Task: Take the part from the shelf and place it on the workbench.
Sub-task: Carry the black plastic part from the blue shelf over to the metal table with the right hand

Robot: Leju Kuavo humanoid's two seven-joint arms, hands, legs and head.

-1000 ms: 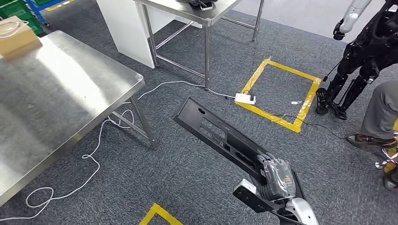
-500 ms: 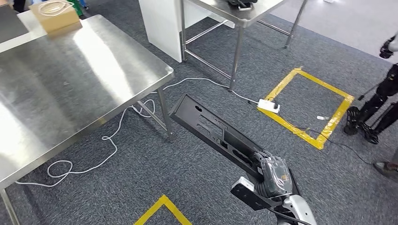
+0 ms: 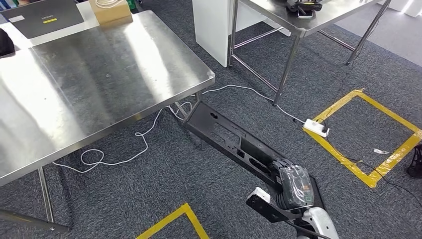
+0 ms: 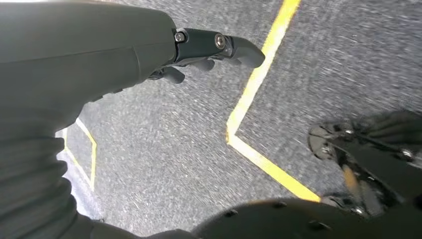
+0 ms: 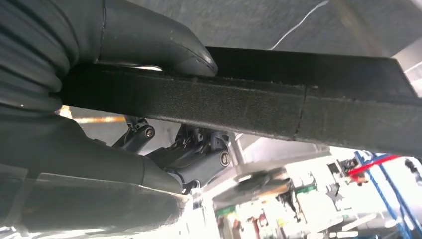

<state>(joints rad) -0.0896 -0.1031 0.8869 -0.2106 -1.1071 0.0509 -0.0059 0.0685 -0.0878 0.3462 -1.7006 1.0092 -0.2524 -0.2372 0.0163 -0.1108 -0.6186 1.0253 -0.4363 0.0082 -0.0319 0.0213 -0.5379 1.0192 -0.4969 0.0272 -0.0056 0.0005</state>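
Black part [image 3: 234, 144] in right hand [image 3: 293, 186]

Matt black plastic part [image 3: 234, 144], long and perforated, with a rough, grainy edge in the right wrist view. Brushed, glossy steel workbench [image 3: 99, 74]; coarse grey carpet floor [image 3: 164, 184] with smooth yellow tape [image 3: 171, 219]; brown cardboard box [image 3: 112, 10].

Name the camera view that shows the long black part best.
Head view: the black part shows nearly whole, held at one end by the right hand. Right wrist view gives just a close edge; left wrist view looks at carpet.
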